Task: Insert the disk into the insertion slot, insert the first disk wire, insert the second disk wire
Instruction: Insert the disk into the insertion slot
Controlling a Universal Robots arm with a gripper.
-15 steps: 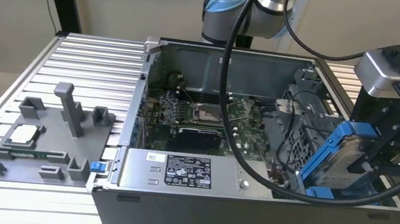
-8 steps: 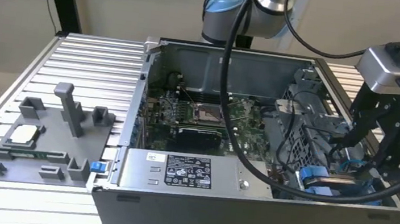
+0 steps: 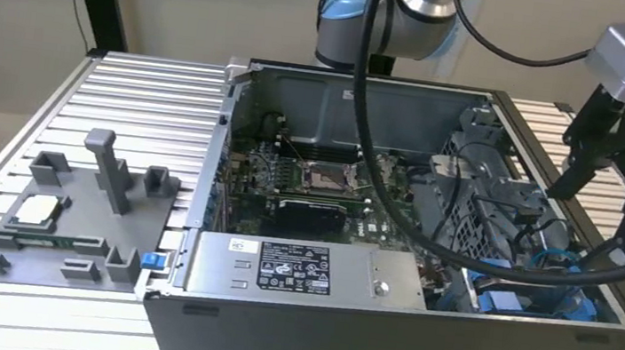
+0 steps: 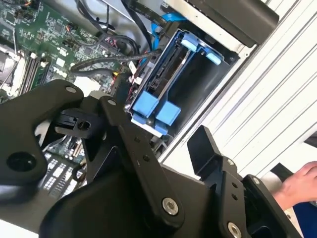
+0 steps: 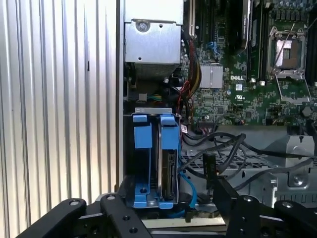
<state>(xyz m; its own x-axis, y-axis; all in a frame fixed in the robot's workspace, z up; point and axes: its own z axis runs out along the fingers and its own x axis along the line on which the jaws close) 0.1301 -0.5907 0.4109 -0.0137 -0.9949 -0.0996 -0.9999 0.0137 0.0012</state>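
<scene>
Slatted table (image 3: 144,92) carries computer case (image 3: 387,345), grey fixture plate (image 3: 86,221)

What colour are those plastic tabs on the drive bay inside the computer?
Bright blue; the tabs show best in the first wrist view.

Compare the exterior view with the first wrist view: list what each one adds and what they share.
Exterior view: the grey fixture tray beside the computer case, and the arm's blue-capped joint. First wrist view: the disk edge-on in the insertion slot, between blue rails. Both: the open gripper, the motherboard's processor socket and the power-supply box.
</scene>
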